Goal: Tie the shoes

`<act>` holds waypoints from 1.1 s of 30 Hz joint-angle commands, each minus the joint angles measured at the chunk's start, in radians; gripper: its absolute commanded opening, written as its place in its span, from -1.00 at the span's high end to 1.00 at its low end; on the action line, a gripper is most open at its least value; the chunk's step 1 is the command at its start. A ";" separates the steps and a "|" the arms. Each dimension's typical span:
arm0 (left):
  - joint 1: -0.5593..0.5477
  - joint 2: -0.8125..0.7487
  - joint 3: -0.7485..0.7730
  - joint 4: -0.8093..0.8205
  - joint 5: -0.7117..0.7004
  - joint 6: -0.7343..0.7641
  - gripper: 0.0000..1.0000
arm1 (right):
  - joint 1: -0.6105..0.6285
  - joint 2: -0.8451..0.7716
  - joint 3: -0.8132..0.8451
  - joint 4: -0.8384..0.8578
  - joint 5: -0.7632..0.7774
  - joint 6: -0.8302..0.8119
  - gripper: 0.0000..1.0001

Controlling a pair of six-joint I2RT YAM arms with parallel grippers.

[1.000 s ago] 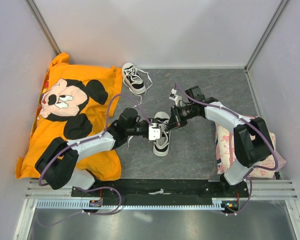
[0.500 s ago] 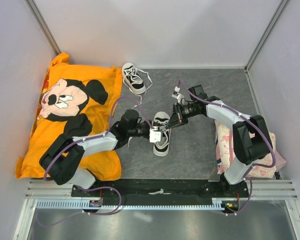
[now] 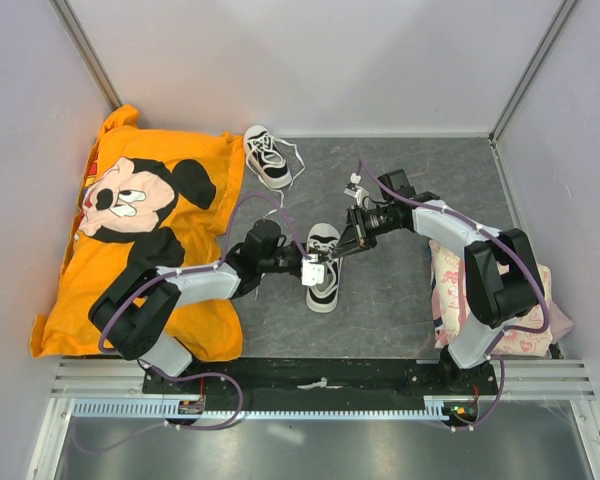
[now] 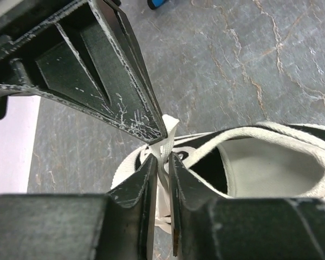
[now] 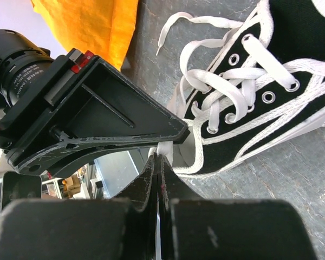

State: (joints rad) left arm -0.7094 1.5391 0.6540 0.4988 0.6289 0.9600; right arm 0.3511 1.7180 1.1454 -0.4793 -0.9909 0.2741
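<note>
Sneaker, black canvas with white rubber sole (image 3: 323, 290) — on mid grey table (image 3: 390, 310), untied; matching sneaker (image 3: 267, 158) well apart. Right tool (image 5: 157, 160) pinches its white lace (image 4: 163, 151) upward — left tool (image 4: 161, 162) pressed onto the same strand, likely taking over.

1. Boxed in on three sides by plain pale walls (image 3: 310, 60), with slanting metal posts (image 3: 85, 50) at the back corners.
2. Floored with a grey, stone-veined tabletop (image 3: 420, 175).
3. Draped left with an orange Mickey Mouse cloth (image 3: 160, 135), right with a pink patterned cloth (image 3: 443, 300).
4. Edged nearside by a ribbed aluminium rail (image 3: 320, 408).
5. Lit evenly, softly shadowed.
</note>
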 commanded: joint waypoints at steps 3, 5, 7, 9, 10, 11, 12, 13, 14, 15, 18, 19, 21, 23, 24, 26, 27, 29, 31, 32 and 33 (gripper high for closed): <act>-0.007 -0.053 0.004 0.043 0.006 0.008 0.73 | -0.011 0.017 0.039 0.013 0.020 -0.012 1.00; -0.005 -0.074 0.009 0.009 0.012 0.005 0.79 | -0.012 0.028 0.046 0.011 0.038 -0.018 1.00; -0.005 -0.083 0.010 -0.014 0.020 0.012 0.84 | -0.011 0.037 0.059 0.011 0.063 -0.024 1.00; -0.005 -0.093 0.010 -0.038 0.015 0.020 0.85 | -0.012 0.046 0.069 0.011 0.070 -0.024 1.00; -0.005 -0.093 0.012 -0.048 0.014 0.022 0.85 | -0.011 0.054 0.080 0.011 0.075 -0.024 1.00; -0.004 -0.091 0.021 -0.058 0.014 0.022 0.86 | -0.011 0.057 0.086 0.011 0.078 -0.026 1.00; -0.001 -0.088 0.024 -0.080 0.017 0.022 0.90 | -0.009 0.058 0.091 0.013 0.080 -0.026 1.00; 0.001 -0.088 0.027 -0.089 0.020 0.025 0.92 | -0.009 0.063 0.102 0.013 0.080 -0.027 1.00; 0.001 -0.088 0.035 -0.103 0.020 0.029 0.95 | -0.009 0.066 0.106 0.011 0.078 -0.029 1.00; 0.002 -0.083 0.039 -0.118 0.020 0.036 0.97 | -0.009 0.068 0.114 0.010 0.074 -0.029 0.94; 0.007 -0.074 0.055 -0.152 0.003 0.039 0.97 | -0.012 0.077 0.160 -0.030 0.075 -0.071 0.55; 0.010 -0.073 0.058 -0.166 0.002 0.036 0.97 | -0.017 0.078 0.190 -0.042 0.084 -0.091 0.38; 0.016 -0.073 0.058 -0.170 0.000 0.040 0.97 | -0.021 0.084 0.223 -0.086 0.132 -0.162 0.22; 0.018 -0.071 0.059 -0.177 -0.001 0.046 0.97 | -0.026 0.107 0.269 -0.116 0.170 -0.231 0.13; 0.019 -0.068 0.061 -0.178 -0.001 0.045 0.97 | -0.024 0.117 0.281 -0.142 0.190 -0.246 0.12; 0.021 -0.063 0.067 -0.184 0.000 0.046 0.97 | -0.020 0.149 0.315 -0.165 0.199 -0.266 0.08; 0.021 -0.060 0.070 -0.184 -0.001 0.048 0.97 | -0.017 0.161 0.326 -0.188 0.211 -0.315 0.08; 0.021 -0.053 0.075 -0.184 -0.001 0.049 0.97 | -0.005 0.187 0.353 -0.211 0.219 -0.348 0.07; 0.022 -0.048 0.079 -0.184 -0.001 0.057 0.97 | 0.006 0.209 0.373 -0.240 0.218 -0.381 0.04; 0.022 -0.045 0.079 -0.184 0.000 0.057 0.97 | 0.009 0.215 0.378 -0.249 0.219 -0.391 0.02; 0.022 -0.043 0.079 -0.184 0.002 0.060 0.97 | 0.011 0.219 0.382 -0.258 0.219 -0.409 0.02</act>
State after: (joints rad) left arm -0.6914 1.4811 0.6949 0.3115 0.6277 0.9741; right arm 0.3420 1.9083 1.4788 -0.6605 -0.7891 -0.0219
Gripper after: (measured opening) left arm 0.028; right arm 0.482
